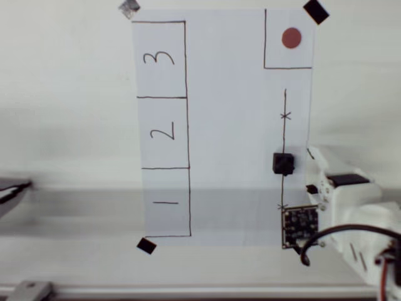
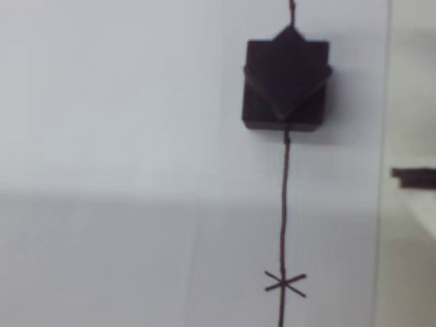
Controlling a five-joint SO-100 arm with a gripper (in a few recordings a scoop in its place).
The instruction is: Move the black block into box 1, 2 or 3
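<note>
Small matte black cube block sits on the hand-drawn ink line on the white paper sheet, toward the sheet's right edge in the overhead view, between two cross marks. In the wrist view the block straddles the line above a cross. Hand-drawn rectangle box marked 2 lies well apart near the sheet's left edge, between boxes 3 and 1. White arm just right of the block; gripper about half open.
</note>
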